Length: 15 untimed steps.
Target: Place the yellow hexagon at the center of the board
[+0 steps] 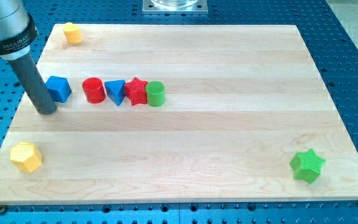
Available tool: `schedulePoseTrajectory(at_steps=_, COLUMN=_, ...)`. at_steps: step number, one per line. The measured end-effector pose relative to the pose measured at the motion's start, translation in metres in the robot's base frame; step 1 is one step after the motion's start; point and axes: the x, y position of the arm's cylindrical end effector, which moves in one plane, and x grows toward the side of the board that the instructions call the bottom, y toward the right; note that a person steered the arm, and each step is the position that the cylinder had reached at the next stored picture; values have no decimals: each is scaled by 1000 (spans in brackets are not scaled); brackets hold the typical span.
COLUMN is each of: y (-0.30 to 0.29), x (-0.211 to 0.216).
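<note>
A yellow block that looks six-sided (27, 156) lies near the board's bottom left corner. A second yellow block (72, 32) sits at the top left corner; its exact shape is hard to make out. My tip (46, 112) rests on the board at the left side, well above the lower yellow block and below the upper one. It stands just left of and slightly below a blue block (58, 88), close to it or touching it.
A row runs right from the blue block: a red cylinder (93, 90), a blue triangle (115, 91), a red star (136, 91) and a green cylinder (156, 93). A green star (307, 165) lies at the bottom right. The wooden board (229, 137) sits on a blue perforated table.
</note>
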Motion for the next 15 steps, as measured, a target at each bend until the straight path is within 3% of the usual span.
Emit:
schedulePoseTrajectory(at_steps=2, y=0, x=2)
schedulePoseTrajectory(at_steps=3, y=-34, x=20)
schedulePoseTrajectory(at_steps=4, y=-61, x=47)
schedulePoseTrajectory(at_steps=5, y=-50, x=130)
schedulePoseTrajectory(at_steps=6, y=-27, x=146)
schedulePoseTrajectory(at_steps=8, y=84, x=73)
schedulePoseTrajectory(at_steps=9, y=28, x=81)
schedulePoseTrajectory(at_steps=10, y=38, x=55)
schedulePoseTrajectory(at_steps=11, y=154, x=47)
schedulePoseTrajectory(at_steps=12, y=206, x=55)
schedulePoseTrajectory(at_steps=13, y=143, x=65)
schedulePoseTrajectory(at_steps=15, y=138, x=19)
